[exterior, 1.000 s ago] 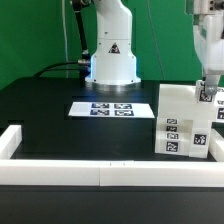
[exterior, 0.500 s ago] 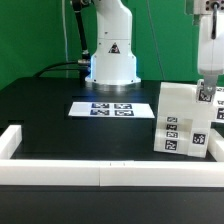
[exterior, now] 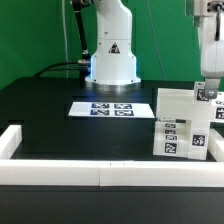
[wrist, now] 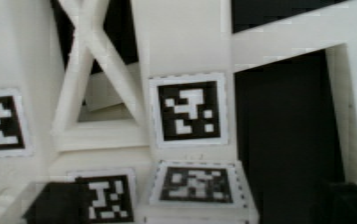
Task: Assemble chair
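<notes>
My tool (exterior: 207, 95) sits at the top back edge of the chair (exterior: 182, 125), on the exterior view's right; from here I cannot tell whether it is gripping or merely touching. The chair stands on the black tabletop (exterior: 60, 110) against the white border rail (exterior: 100, 168), with the marker board (exterior: 103, 108) well apart. Up close I see only its tagged white faces. It looks like stiff, light, smooth plastic, so I would grip a thin upright panel edge.

Chair (exterior: 183, 125) in about the same place, gripper (exterior: 207, 93) too.
</notes>
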Controlling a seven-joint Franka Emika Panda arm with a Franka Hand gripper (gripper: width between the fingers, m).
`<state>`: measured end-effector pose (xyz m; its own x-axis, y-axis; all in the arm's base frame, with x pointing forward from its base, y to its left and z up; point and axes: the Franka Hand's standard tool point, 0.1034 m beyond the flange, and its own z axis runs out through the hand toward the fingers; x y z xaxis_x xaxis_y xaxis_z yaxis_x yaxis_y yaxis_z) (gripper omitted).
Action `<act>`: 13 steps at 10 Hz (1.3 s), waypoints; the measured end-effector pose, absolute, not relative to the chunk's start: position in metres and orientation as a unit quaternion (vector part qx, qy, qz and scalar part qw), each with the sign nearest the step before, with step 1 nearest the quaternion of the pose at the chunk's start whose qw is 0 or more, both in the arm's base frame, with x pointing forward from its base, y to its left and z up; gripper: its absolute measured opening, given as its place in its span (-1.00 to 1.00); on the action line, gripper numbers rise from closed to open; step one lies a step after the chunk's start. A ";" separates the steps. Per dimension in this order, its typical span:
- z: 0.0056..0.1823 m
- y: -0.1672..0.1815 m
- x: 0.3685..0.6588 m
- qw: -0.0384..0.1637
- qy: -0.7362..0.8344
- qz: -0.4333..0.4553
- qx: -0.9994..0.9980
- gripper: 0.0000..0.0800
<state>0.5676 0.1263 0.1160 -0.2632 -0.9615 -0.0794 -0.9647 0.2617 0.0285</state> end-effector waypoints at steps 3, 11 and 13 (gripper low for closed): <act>0.127 0.128 0.568 0.030 0.776 0.037 -0.629 0.62; 0.151 0.138 0.548 0.032 0.681 0.050 -0.730 0.62; 0.160 0.136 0.542 0.045 0.638 0.044 -0.767 0.62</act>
<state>0.5416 0.1356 0.1596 0.1821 -0.9753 -0.1250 -0.9832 -0.1818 -0.0138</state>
